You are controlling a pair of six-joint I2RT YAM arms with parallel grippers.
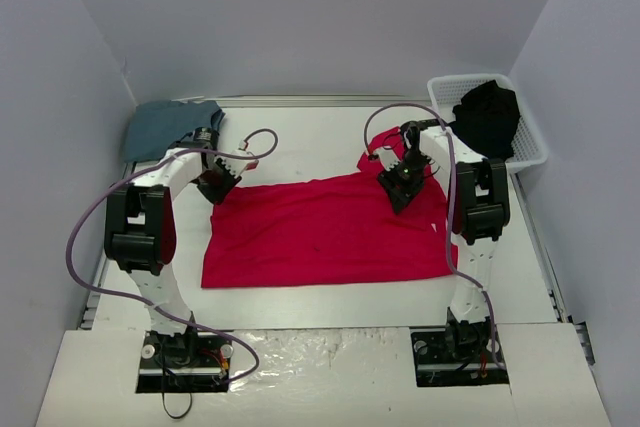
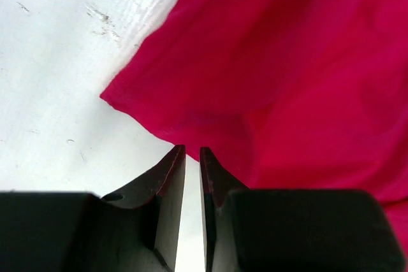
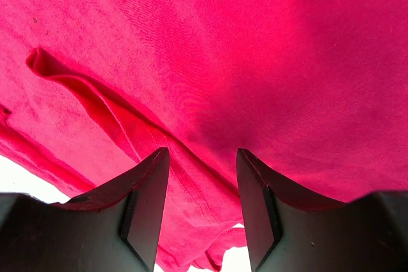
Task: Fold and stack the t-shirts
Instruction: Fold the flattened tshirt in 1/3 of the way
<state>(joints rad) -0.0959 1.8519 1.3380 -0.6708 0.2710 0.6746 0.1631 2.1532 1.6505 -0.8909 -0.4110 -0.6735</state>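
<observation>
Black t-shirt (image 1: 487, 117) shows only from above.

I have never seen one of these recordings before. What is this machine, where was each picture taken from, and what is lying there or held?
Two robot arms, the left arm and the right arm, are bolted side by side at the near edge of a table. The wide picture comes from a camera above and behind them. The two close-ups come from a camera on each wrist.

A red t-shirt lies spread in the middle. A blue-grey t-shirt sits far left, and a black t-shirt lies in a white basket far right.

The dark wedges in the close-ups are the left fingers, almost closed at the red shirt's edge (whether they pinch cloth is unclear), and the right fingers, open over a fold, holding nothing.
</observation>
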